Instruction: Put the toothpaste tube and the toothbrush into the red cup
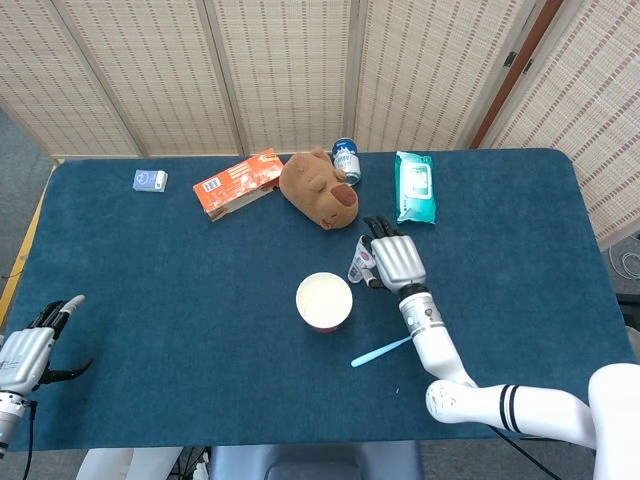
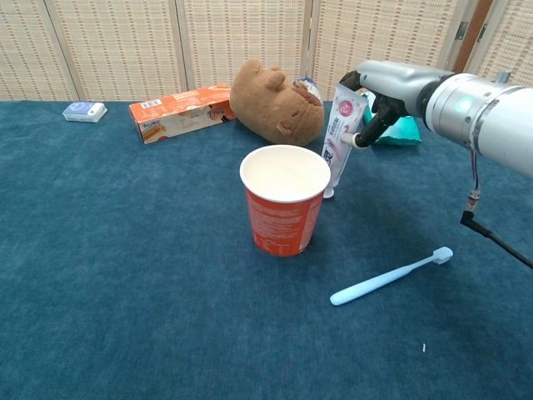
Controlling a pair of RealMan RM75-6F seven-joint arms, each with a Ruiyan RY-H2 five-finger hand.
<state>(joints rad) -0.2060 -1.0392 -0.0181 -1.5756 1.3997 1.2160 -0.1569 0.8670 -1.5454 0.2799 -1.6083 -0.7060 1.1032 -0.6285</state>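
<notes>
Toothpaste tube [image 2: 341, 139]: pinched near its flat top end by right hand [image 2: 385, 93], cap end down, hanging close to upright with a slight tilt, lower part behind the far right rim of red cup; cannot tell if the cap touches the desk. Held by the tail, probably so the cap end can go into the cup first.
Right hand: fingers closed on the tube's upper end, thumb against its side; in head view hand [image 1: 393, 262] sits just right of and beyond the cup, tube [image 1: 358, 263] peeking out on its left.
Red cup [image 2: 285, 200]: upright on desk [image 2: 125, 275], mouth open, nothing visible inside; just beside the tube, so only a short carry over the rim looks needed.
Toothbrush [image 2: 390, 277]: flat on desk, right of cup and nearer the camera, untouched, apart from the cup; likely second item.
Left hand [image 1: 28, 346]: low at the left desk edge, fingers spread, holding nothing, far from the action.
Task stage: judged as tube lifted and being lined up; neither item in the cup yet.
Risk: tube could clip the rim and tip the light cup.
Background: plush toy [image 2: 273, 100], orange box [image 2: 179, 112], can [image 1: 345, 159], wipes pack [image 1: 414, 186], small blue box [image 2: 84, 111] at the far side, not involved.
</notes>
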